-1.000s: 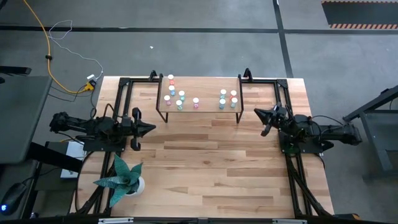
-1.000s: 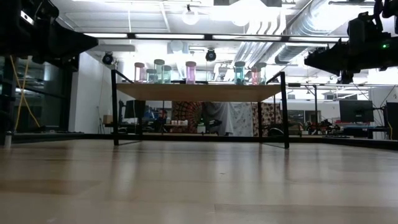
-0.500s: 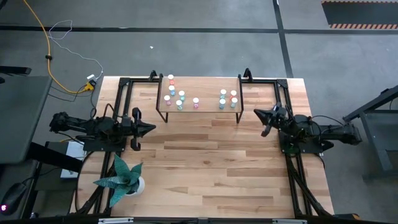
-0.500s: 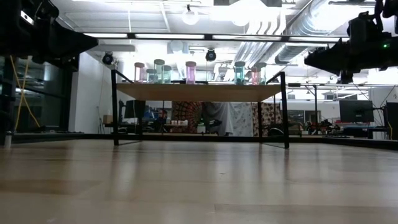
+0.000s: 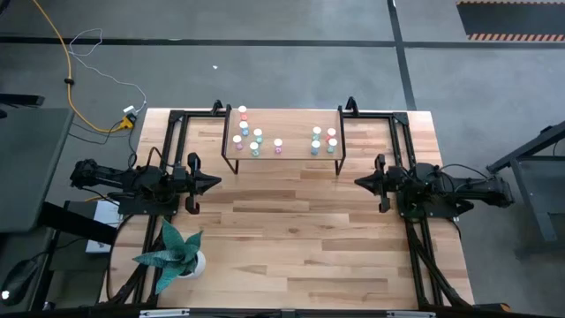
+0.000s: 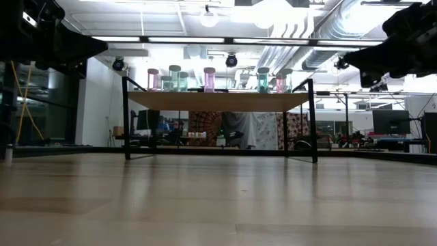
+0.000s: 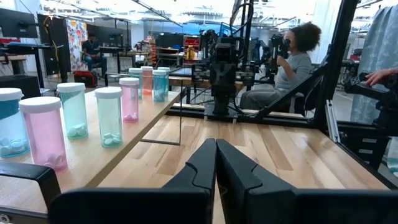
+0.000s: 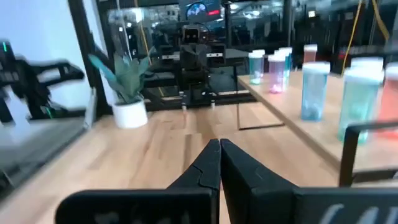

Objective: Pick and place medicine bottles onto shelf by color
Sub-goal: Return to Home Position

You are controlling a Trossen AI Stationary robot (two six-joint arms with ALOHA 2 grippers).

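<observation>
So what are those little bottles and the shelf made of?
The medicine bottles look like clear tinted plastic: you can see pills through the walls. Their white caps look like matte plastic. The shelf has a pale, wood-looking top on thin black legs, probably painted metal.

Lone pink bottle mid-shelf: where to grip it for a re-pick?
Take the pink bottle across its body below the cap, coming from the shelf's front edge. It stands upright, clear of the other bottles, so fingers should fit on either side.
</observation>
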